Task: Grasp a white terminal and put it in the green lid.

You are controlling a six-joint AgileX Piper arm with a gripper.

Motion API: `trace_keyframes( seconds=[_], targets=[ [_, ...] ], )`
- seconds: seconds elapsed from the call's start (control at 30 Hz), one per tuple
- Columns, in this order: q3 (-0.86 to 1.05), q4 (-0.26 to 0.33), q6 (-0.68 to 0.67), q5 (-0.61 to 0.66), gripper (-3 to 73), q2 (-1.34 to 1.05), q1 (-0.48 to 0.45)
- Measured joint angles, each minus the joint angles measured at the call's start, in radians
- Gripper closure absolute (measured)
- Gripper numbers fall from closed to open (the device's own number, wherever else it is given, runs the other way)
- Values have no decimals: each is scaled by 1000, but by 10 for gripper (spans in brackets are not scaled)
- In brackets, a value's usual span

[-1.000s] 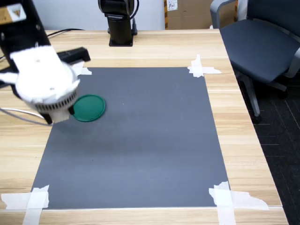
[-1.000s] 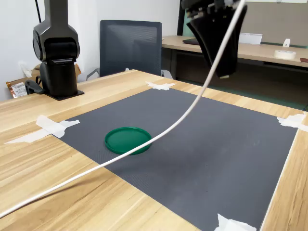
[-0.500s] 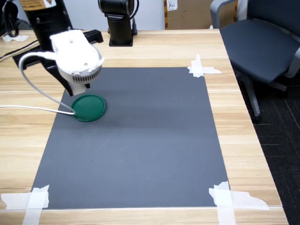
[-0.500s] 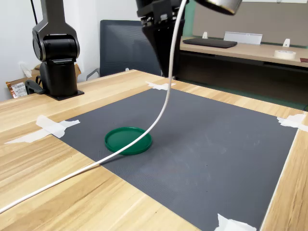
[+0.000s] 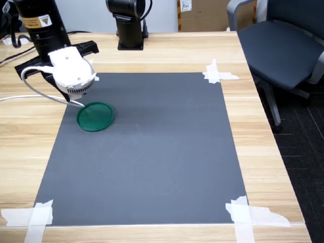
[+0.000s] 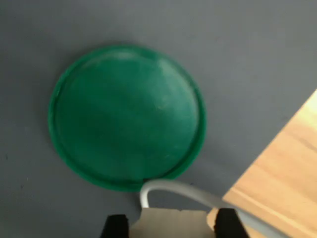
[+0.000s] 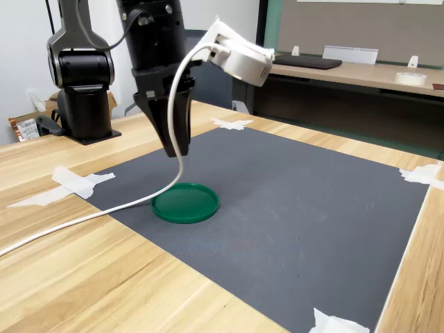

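The green lid (image 5: 94, 116) (image 7: 185, 202) lies flat on the grey mat, and nothing rests inside it. My gripper (image 7: 175, 152) points straight down and hovers a little above the lid's rim, on the side toward the mat's taped corner. In the wrist view the lid (image 6: 126, 116) fills the middle. There my gripper (image 6: 171, 229) shows two black fingertips (image 6: 115, 227) shut on a small pale block, the white terminal (image 6: 168, 220). A white camera housing (image 5: 71, 71) hides the fingers in the first exterior view.
A white cable (image 7: 69, 225) trails from the wrist across the mat (image 5: 152, 152) and the wooden table, brushing the lid's edge. A second black arm base (image 5: 126, 25) stands at the table's back. Tape strips (image 5: 217, 73) hold the mat's corners. An office chair (image 5: 283, 40) stands beside the table.
The arm has swung in from beyond the mat and come down. The gripper now hangs low beside the lid, and the cable has followed it.
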Motion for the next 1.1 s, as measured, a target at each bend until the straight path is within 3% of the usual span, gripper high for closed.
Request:
trace_keyframes(
  seconds=[0.33,1.1],
  targets=[
    [113,27,-118,-76,386,-2,-5],
    [122,95,-158,-140,387,61,-5]
  ],
)
